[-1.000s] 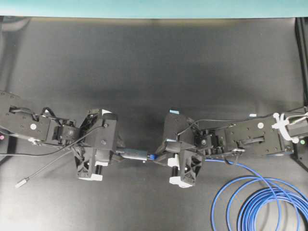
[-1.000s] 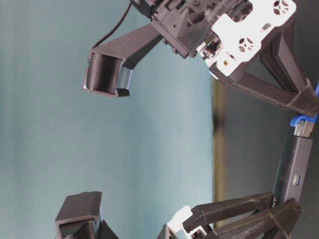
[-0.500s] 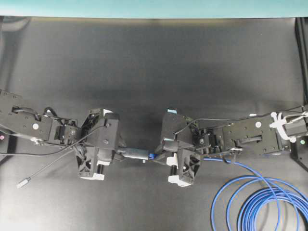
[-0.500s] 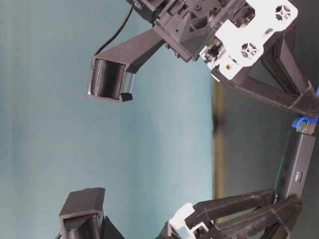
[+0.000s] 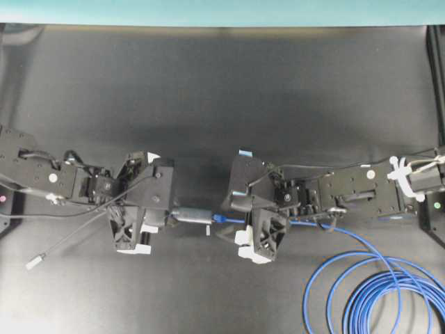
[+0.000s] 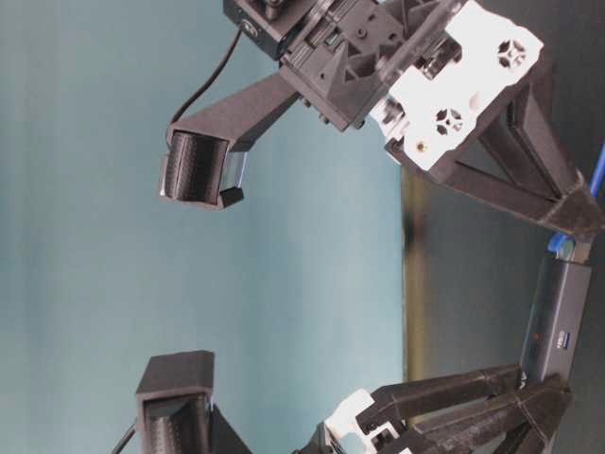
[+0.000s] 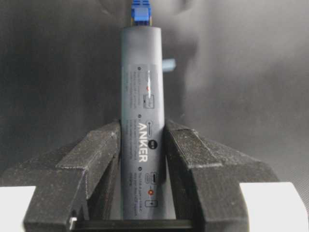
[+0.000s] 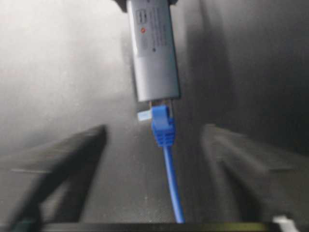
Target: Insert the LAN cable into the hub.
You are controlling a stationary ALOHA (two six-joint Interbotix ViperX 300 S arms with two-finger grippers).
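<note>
Dark matte tabletop point(image 5: 229, 83) with soft light reflections, teal wall point(image 5: 222, 11) along its far edge, the same teal wall point(image 6: 284, 265) filling the table-level view

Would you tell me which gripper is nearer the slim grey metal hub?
Left. The left gripper clamps the hub; the right gripper stands open at its plug end.

Overhead view: I look straight down on the black counter point(image 5: 222, 83), both arms in frame, fairly distant. Table-level view: low, sideways-turned, close to both tools. Left wrist view: tight along its tool at the hub point(image 7: 142, 121). Right wrist view: the same hub and LAN cable point(image 8: 169, 159) from the opposite end.
</note>
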